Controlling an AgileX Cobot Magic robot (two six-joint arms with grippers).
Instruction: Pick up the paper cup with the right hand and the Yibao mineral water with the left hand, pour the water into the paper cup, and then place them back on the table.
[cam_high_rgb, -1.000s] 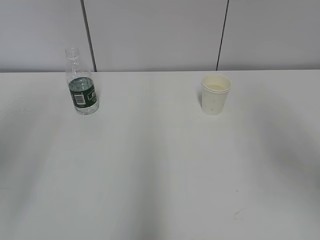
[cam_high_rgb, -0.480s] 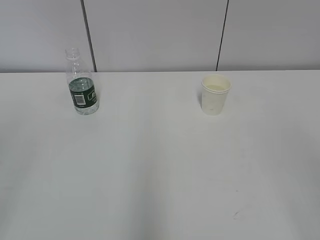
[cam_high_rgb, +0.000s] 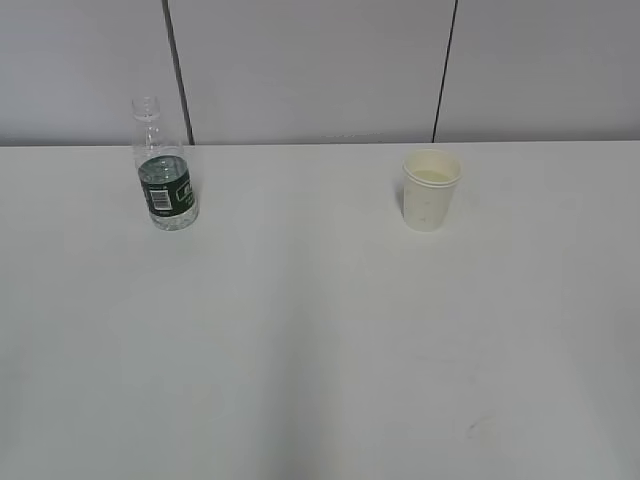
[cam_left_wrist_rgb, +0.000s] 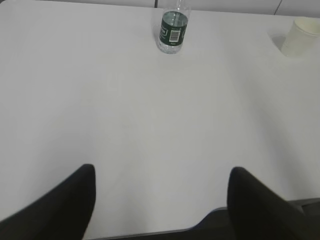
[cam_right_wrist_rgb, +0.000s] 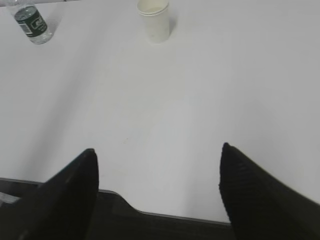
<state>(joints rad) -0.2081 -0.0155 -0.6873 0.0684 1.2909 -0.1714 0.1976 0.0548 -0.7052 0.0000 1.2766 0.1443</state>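
Note:
The Yibao mineral water bottle (cam_high_rgb: 164, 178), clear with a dark green label and no cap, stands upright at the table's far left; it also shows in the left wrist view (cam_left_wrist_rgb: 173, 29) and the right wrist view (cam_right_wrist_rgb: 32, 23). The cream paper cup (cam_high_rgb: 431, 189) stands upright at the far right; it also shows in the right wrist view (cam_right_wrist_rgb: 155, 21) and at the left wrist view's edge (cam_left_wrist_rgb: 300, 37). My left gripper (cam_left_wrist_rgb: 162, 172) and right gripper (cam_right_wrist_rgb: 158, 152) are open and empty over the table's near edge, far from both. Neither arm shows in the exterior view.
The white table (cam_high_rgb: 320, 330) has a faint scuff mark (cam_high_rgb: 472, 430) near the front right. A grey panelled wall (cam_high_rgb: 310, 65) stands behind the table. The table's near edge (cam_right_wrist_rgb: 165, 215) shows under my right gripper.
The soft shadows over the table in the exterior view have partly faded. The bottle and cup have not moved.

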